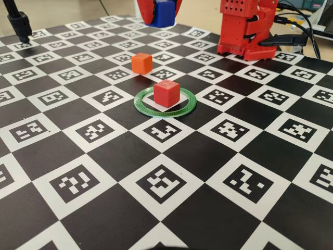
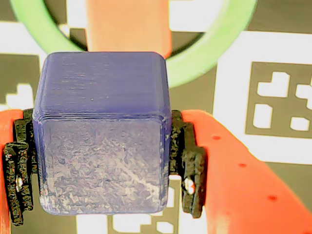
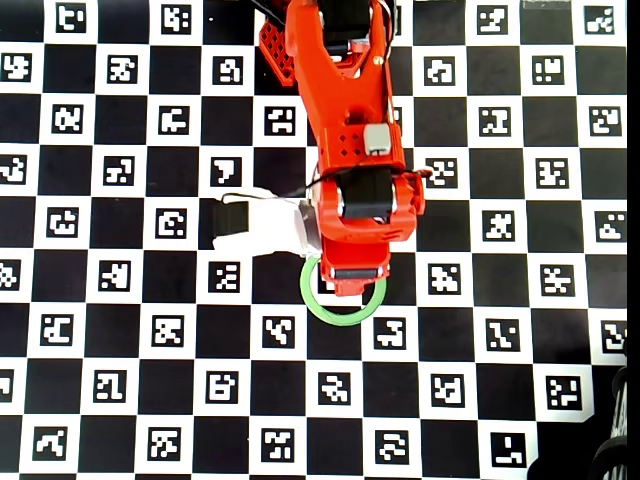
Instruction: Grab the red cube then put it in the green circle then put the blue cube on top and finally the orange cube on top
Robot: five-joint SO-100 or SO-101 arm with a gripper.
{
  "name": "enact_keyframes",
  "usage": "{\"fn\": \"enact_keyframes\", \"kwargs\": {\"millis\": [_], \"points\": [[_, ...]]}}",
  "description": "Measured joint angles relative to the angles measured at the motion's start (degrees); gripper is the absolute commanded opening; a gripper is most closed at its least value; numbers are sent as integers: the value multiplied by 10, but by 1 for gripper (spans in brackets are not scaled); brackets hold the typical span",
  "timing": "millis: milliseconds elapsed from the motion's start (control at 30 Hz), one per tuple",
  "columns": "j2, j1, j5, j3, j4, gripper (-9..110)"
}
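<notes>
- Wrist view is showing the gripper (image 2: 102,165) pinching the blue cube (image 2: 102,131), with black pads pressing on its left and right faces and orange fingers (image 2: 243,175) flanking them.
- Filling the centre and lower left of that frame, the blue cube is hiding most of what lies under it.
- Behind the cube, at the top of the wrist view, the ring (image 2: 214,53) is arcing across, and the red cube (image 2: 127,24) is sitting inside it, showing as an orange-red block.
- Fixed view is catching the gripper (image 1: 160,13) at the top edge, holding the blue cube (image 1: 164,14) in the air, well above the board (image 1: 104,156).
- Near the centre of the fixed view, the red cube (image 1: 167,93) is resting inside the ring (image 1: 165,108), apart from its rim.
- Orange cube (image 1: 141,63) is sitting up and left of the ring, apart from it, on a black square.
- Overhead view is showing the arm (image 3: 350,150) reaching down from the top edge, covering the upper part of the ring (image 3: 345,312); the cubes are hidden there.
</notes>
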Motion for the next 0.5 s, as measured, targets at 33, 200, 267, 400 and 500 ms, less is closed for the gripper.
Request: {"fn": "enact_keyframes", "kwargs": {"millis": [33, 200, 267, 400, 500], "points": [[-4, 0, 4, 5, -8, 10], [-18, 0, 21, 24, -40, 10], [-25, 0, 26, 29, -49, 10], [-27, -8, 36, 45, -65, 10], [-27, -17, 37, 58, -79, 11]]}}
